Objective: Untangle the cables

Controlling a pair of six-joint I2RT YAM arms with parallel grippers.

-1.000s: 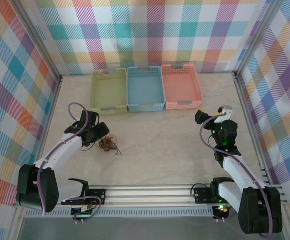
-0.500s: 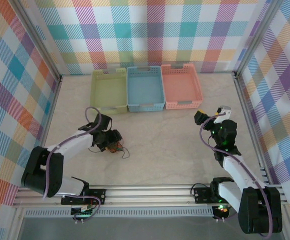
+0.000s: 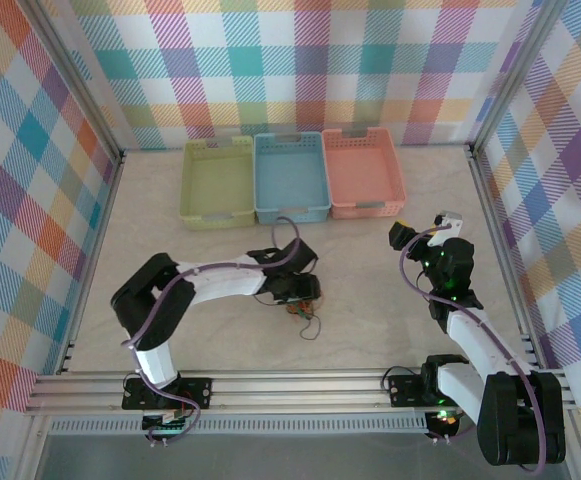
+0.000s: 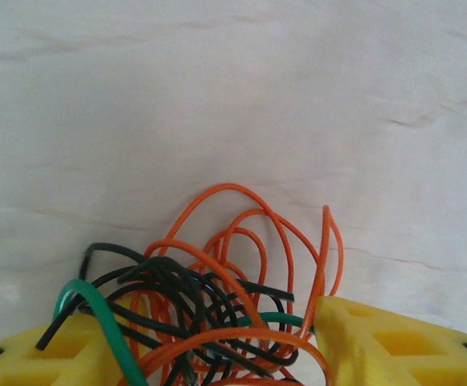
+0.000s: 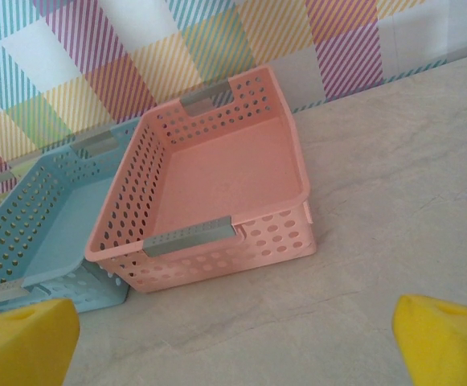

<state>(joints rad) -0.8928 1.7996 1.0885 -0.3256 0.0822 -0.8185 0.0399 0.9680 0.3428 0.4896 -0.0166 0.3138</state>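
Observation:
The cables (image 3: 301,308) are a small tangle of orange, black and green wires on the table, a little left of centre. My left gripper (image 3: 304,294) reaches across from the left and sits on top of the tangle. In the left wrist view the cables (image 4: 217,273) fill the gap between the yellow fingers (image 4: 378,346), and strands press against both of them, but the left gripper (image 4: 209,334) is still part open around the bundle. My right gripper (image 3: 425,227) hovers at the right side, open, and in its wrist view the right gripper (image 5: 233,338) has nothing between its fingers.
Three baskets stand in a row at the back: yellow-green (image 3: 217,183), blue (image 3: 290,178) and pink (image 3: 363,172). The right wrist view looks at the pink basket (image 5: 249,249) with the blue basket (image 5: 24,209) beside it. Checkered walls enclose the table.
The left arm has swung from the left side toward the centre, and the tangle has travelled right with it. Its jaws have narrowed onto the wires. The right arm has stayed still.

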